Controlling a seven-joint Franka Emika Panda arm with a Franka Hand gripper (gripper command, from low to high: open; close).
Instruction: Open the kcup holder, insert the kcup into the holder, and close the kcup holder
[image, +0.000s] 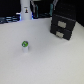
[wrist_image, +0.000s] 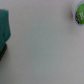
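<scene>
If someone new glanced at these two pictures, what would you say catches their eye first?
Most likely the kcup holder, a black boxy unit with two stacked drawer-like fronts, at the exterior view's upper right on the pale table. Next comes the kcup, a tiny white pod with a green top, standing alone well apart from it, toward the exterior view's left. A tall white post stands at the back.
</scene>
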